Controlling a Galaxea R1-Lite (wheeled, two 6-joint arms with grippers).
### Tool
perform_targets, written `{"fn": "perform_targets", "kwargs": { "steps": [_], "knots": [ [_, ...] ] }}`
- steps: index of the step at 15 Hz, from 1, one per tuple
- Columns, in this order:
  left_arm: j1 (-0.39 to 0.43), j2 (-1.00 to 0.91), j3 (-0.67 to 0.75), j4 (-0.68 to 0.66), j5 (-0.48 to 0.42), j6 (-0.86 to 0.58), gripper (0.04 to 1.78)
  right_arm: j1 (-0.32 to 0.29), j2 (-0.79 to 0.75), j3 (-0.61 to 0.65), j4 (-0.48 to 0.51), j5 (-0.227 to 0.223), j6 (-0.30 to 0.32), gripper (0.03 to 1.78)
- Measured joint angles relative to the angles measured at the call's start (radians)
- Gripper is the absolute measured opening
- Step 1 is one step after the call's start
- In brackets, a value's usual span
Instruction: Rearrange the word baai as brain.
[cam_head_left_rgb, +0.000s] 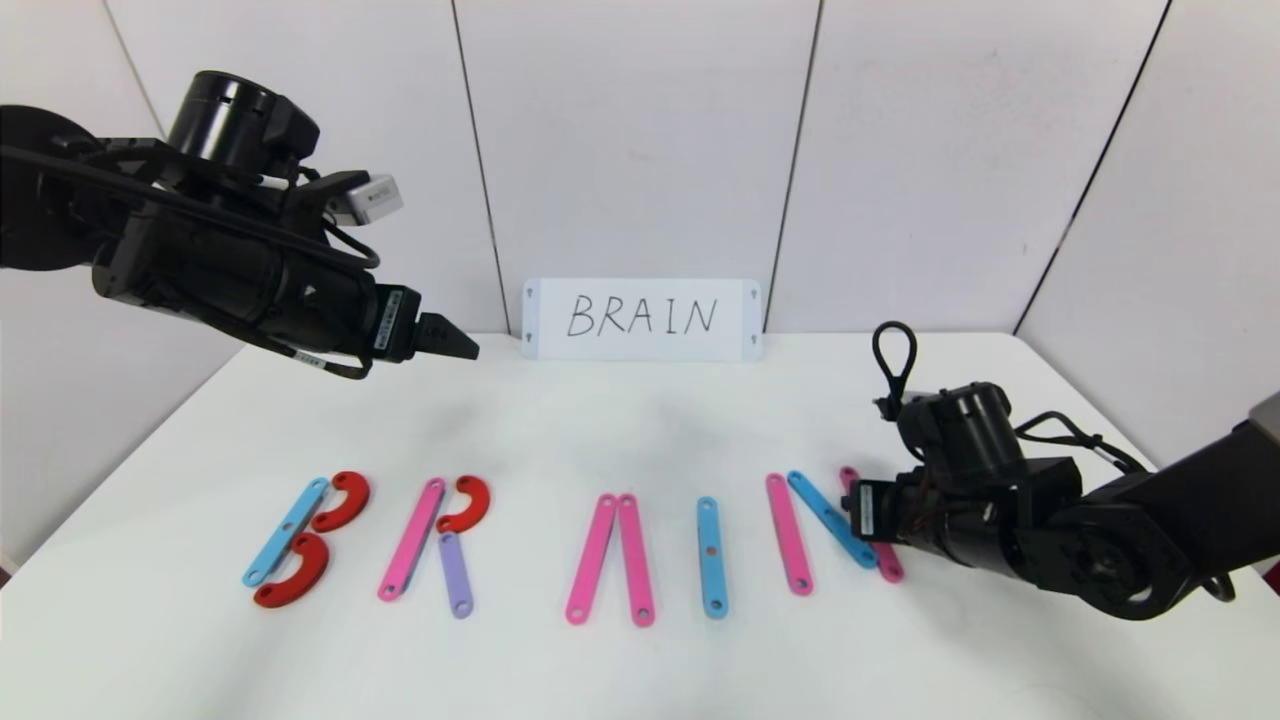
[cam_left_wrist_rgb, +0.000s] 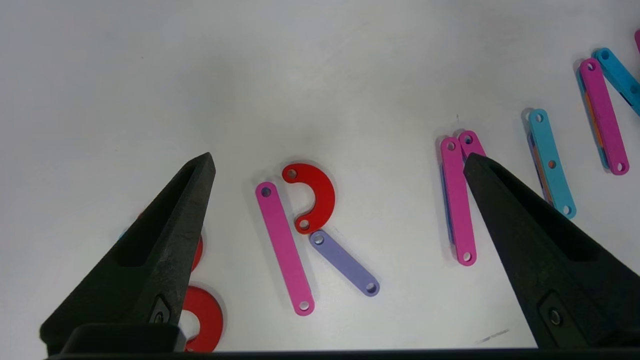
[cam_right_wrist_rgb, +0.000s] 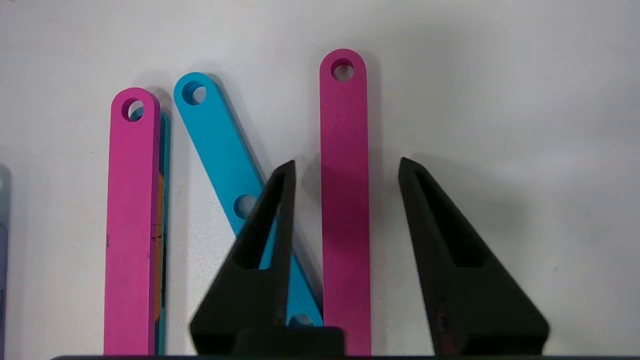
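A: Where are the letters?

B: In a row across the white bench (cam_head_left_rgb: 640, 430), in front of the white card (cam_head_left_rgb: 641, 318) with BRAIN written on it. From the robot's left: a B made of a blue strip (cam_head_left_rgb: 286, 531) and two red curves (cam_head_left_rgb: 340, 501); an R made of a pink strip (cam_head_left_rgb: 411, 539), a red curve (cam_head_left_rgb: 464, 504) and a short purple strip (cam_head_left_rgb: 455, 574); two pink strips (cam_head_left_rgb: 611, 558) meeting at the top like an A with no crossbar; a lone blue strip (cam_head_left_rgb: 710, 556) as the I; and an N.

A: What is the N made of?

B: A pink upright (cam_right_wrist_rgb: 131, 220), a slanted blue strip (cam_right_wrist_rgb: 220, 155) and a second pink upright (cam_right_wrist_rgb: 345, 200), all lying flat.

A: And the right gripper (cam_right_wrist_rgb: 345, 167)?

B: Low over that second pink upright, at the right end of the row. Its fingers (cam_right_wrist_rgb: 452, 240) are spread, one on each side of the strip, with a gap on both sides; nothing is pinched. One fingertip overlaps the slanted blue strip.

A: The left gripper (cam_left_wrist_rgb: 340, 162)?

B: Raised well above the bench over the left part of the row, fingers (cam_left_wrist_rgb: 160, 240) spread wide and holding nothing
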Motion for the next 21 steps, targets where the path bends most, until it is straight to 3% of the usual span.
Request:
{"fn": "perform_targets", "kwargs": {
  "steps": [3,7,12,17,21],
  "knots": [
    [0.0,-0.001,0.003,-0.002,0.0,0.0,1.74,-0.006,-0.007,-0.005,0.0,-0.003,-0.005,1.33],
    [-0.001,-0.003,0.003,-0.002,0.0,0.0,1.74,-0.019,-0.036,-0.029,0.01,-0.002,-0.025,1.69],
    [-0.004,-0.006,0.004,-0.001,0.001,-0.001,1.74,-0.042,-0.064,-0.122,0.079,0.011,-0.102,1.73],
    [-0.016,-0.039,0.043,-0.004,0.007,-0.001,1.74,-0.059,-0.167,-0.243,0.316,0.13,-0.107,1.73],
    [-0.021,-0.15,0.159,-0.013,0.012,0.005,1.74,-0.057,-0.32,-0.196,0.341,0.14,-0.127,1.73]
  ]
}}
